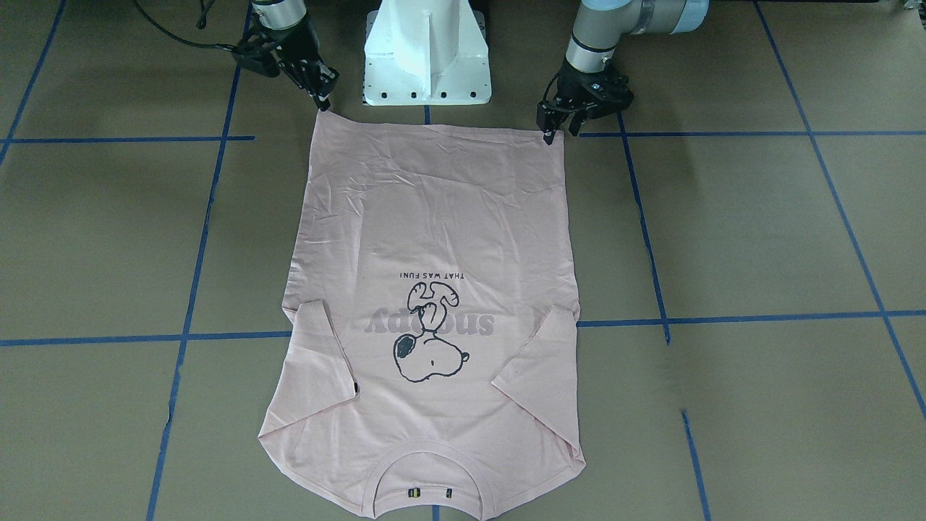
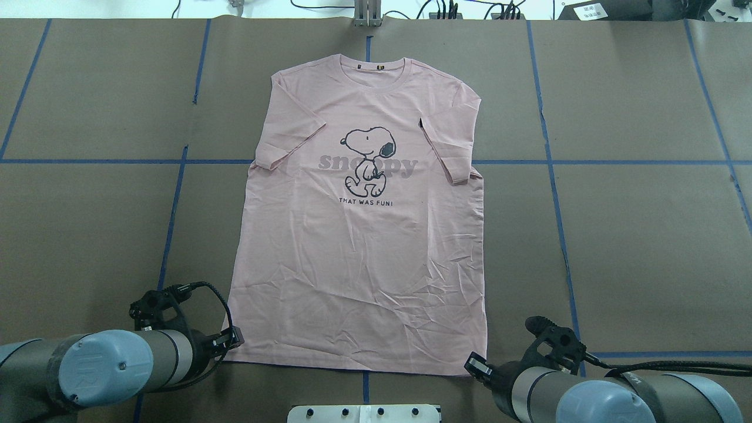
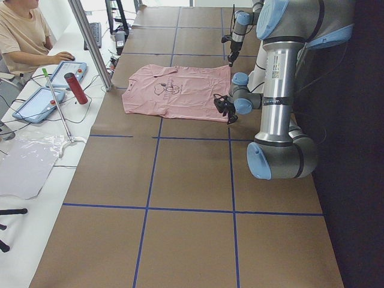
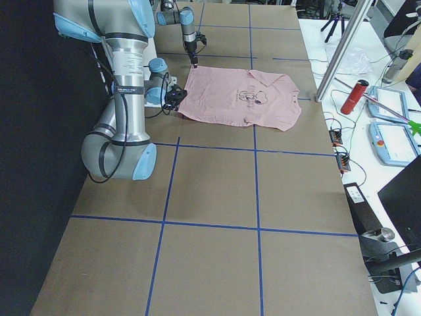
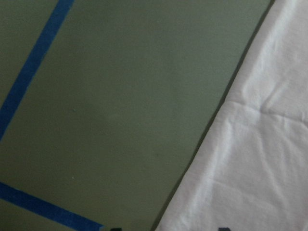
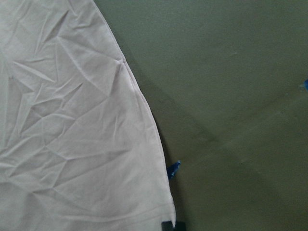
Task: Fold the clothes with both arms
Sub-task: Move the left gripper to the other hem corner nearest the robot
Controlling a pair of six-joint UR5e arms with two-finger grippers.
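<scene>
The pale pink T-shirt (image 2: 358, 235) lies flat, print up, collar away from me, both sleeves folded inward. It also shows in the front view (image 1: 434, 239). My left gripper (image 2: 232, 339) sits at the hem's left corner. In the left wrist view the left gripper (image 5: 167, 229) is open, with the T-shirt's edge (image 5: 250, 159) between its tips. My right gripper (image 2: 476, 365) sits at the hem's right corner. In the right wrist view the right gripper (image 6: 173, 226) has its tips together, pinching the T-shirt's corner (image 6: 72, 120).
The brown table (image 2: 617, 235) carries blue tape lines. The white pedestal base (image 1: 427, 54) stands between the arms, close to the hem. An operator (image 3: 21, 36) sits with tablets and a red bottle (image 3: 72, 87) on the side bench.
</scene>
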